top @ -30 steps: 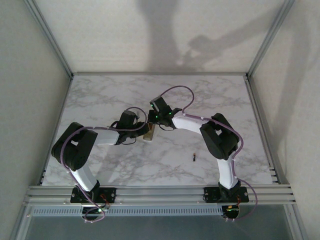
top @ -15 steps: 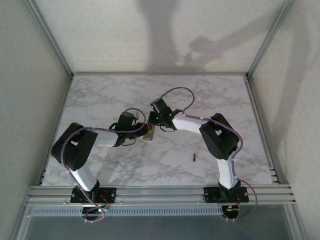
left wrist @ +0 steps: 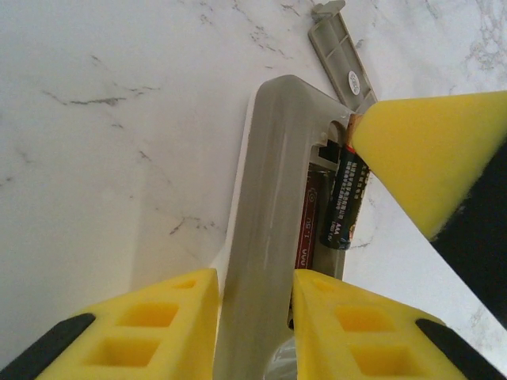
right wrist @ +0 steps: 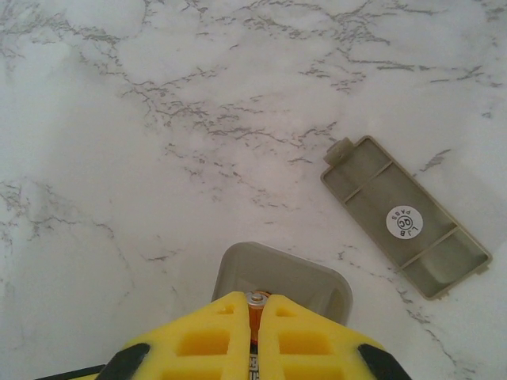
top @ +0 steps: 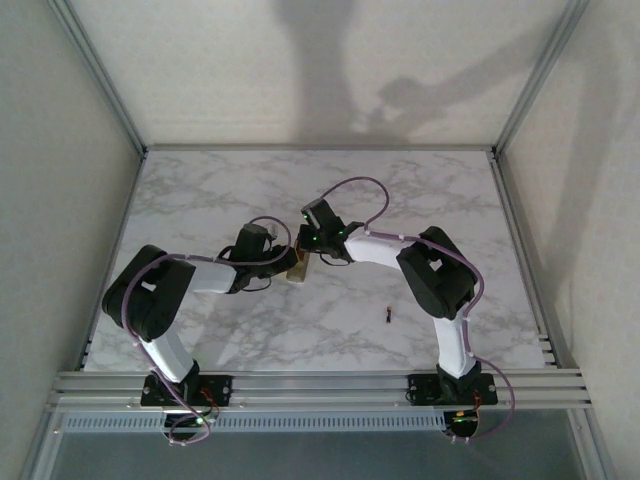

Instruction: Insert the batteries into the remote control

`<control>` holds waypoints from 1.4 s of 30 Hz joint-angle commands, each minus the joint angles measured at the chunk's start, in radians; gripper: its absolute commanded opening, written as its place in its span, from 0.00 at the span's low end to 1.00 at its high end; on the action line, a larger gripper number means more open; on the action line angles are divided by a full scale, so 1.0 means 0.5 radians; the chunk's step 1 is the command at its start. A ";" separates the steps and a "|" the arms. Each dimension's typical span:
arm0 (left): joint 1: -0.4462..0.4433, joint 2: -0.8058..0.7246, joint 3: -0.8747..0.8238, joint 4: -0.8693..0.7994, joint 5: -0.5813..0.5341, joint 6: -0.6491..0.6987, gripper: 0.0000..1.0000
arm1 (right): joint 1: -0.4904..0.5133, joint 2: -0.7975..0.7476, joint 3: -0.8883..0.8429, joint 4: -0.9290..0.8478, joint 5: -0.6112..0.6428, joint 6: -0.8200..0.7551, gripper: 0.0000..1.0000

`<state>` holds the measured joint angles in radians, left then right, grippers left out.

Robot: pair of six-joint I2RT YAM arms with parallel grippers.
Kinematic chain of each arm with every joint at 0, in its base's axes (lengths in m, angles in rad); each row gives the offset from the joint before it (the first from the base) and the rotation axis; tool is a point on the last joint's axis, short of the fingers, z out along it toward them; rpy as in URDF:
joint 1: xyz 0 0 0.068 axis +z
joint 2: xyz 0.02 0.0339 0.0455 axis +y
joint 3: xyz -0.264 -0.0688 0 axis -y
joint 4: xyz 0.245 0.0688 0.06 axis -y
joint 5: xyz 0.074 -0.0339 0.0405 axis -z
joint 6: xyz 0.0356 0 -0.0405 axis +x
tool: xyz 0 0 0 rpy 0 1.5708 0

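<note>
The left tool (left wrist: pixel 253 294) pinches the remote control (left wrist: pixel 269 198) across its narrow sides, near the middle of the tabletop (left wrist: pixel 95 158). The remote is turned so its open bay faces 3 o'clock in the left wrist view. The right tool (right wrist: pixel 255 305) is pressed together on one battery (left wrist: pixel 345 198). Its yellow pad (left wrist: pixel 428 150) sits over the cell's upper end, at the mouth of the bay.

In the left wrist view the remote's long axis runs from 6 toward 12 o'clock, leaning slightly to 1. The battery lies almost parallel to it, copper tip at the 12 o'clock end. Whether the cell is fully seated, I cannot tell.

To do this step well, I judge the cell should be kept parallel to the bay, with one end set against its contact first. The other end is then pushed down gently, while the left tool braces the body against twisting. A slanted push risks the cell popping out.

The second battery (top: pixel 388 314) lies on the tabletop at about 4 o'clock from the remote in the top view. The detached cover (right wrist: pixel 404 228) rests beside the remote.
</note>
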<state>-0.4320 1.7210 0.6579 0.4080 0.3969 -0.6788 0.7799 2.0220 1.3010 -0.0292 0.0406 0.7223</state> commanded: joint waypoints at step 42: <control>0.014 0.005 -0.005 -0.046 -0.008 -0.031 0.29 | 0.113 -0.089 -0.174 0.015 0.114 -0.060 0.23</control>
<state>-0.4301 1.7210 0.6579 0.4091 0.3973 -0.6861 0.8162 2.0056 1.2369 0.0402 0.1047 0.7021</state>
